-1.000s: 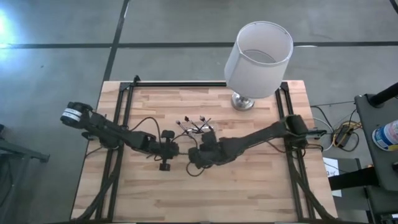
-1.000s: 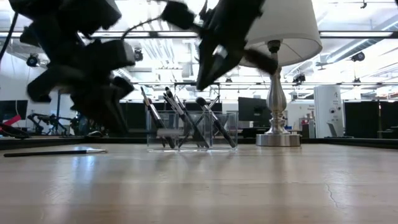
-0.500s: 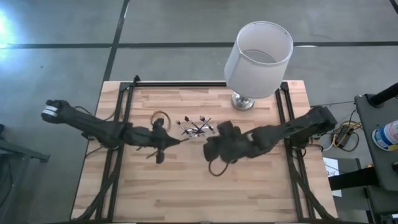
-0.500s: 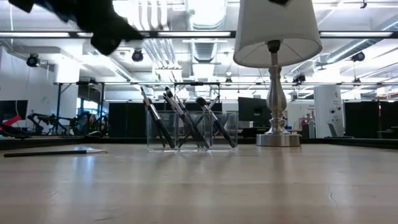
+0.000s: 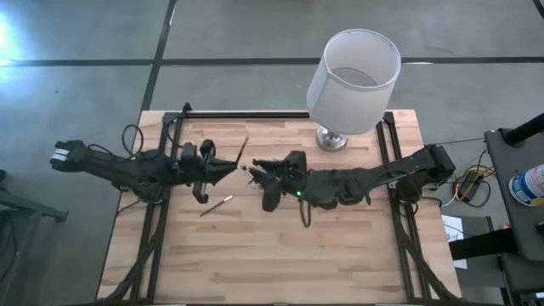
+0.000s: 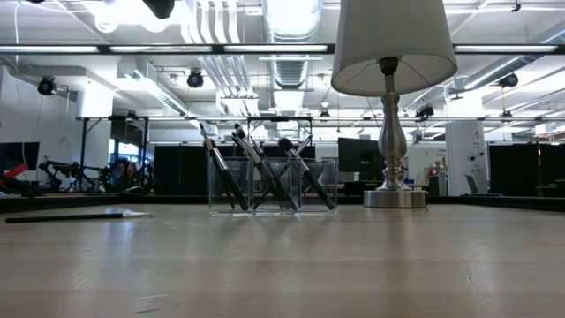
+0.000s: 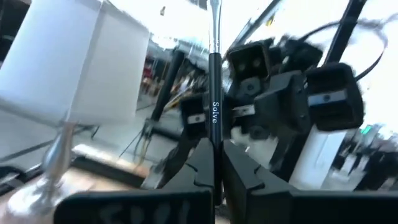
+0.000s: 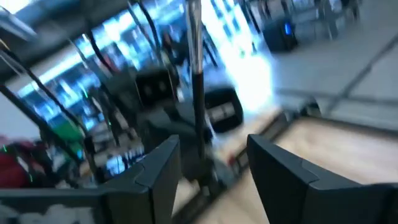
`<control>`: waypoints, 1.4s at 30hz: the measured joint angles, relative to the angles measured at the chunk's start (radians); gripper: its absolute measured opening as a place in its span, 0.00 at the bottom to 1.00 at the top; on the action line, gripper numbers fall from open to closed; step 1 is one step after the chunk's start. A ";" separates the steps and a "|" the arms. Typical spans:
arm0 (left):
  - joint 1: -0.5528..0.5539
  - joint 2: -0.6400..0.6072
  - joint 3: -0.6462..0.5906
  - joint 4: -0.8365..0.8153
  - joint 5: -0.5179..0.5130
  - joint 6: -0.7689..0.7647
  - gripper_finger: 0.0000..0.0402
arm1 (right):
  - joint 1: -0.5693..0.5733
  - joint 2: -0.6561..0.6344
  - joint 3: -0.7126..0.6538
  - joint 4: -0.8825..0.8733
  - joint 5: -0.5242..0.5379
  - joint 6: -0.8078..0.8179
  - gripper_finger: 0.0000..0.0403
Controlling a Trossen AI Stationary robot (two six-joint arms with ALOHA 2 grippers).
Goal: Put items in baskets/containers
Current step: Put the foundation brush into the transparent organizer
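One clear tray (image 6: 272,185) stands mid-table beside one lamp (image 5: 350,81), holding several brushes (image 6: 256,168) leaning upright; the exact count cannot be told. One loose brush (image 5: 214,205) lies on the wood. Left gripper (image 5: 229,166), raised left of the tray, is closed on one brush (image 7: 214,99). Right gripper (image 5: 257,167), over the tray, has fingers (image 8: 273,165) spread wide, gripping nothing.

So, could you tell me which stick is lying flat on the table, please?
The lone stick on the bare wood near the left pincer. The other sticks lean upright in the clear tray, and the held stick is clamped in that pincer.
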 joint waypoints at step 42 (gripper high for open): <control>0.032 0.169 0.003 0.180 0.102 -0.088 0.02 | -0.074 0.009 0.006 0.074 -0.036 0.008 0.25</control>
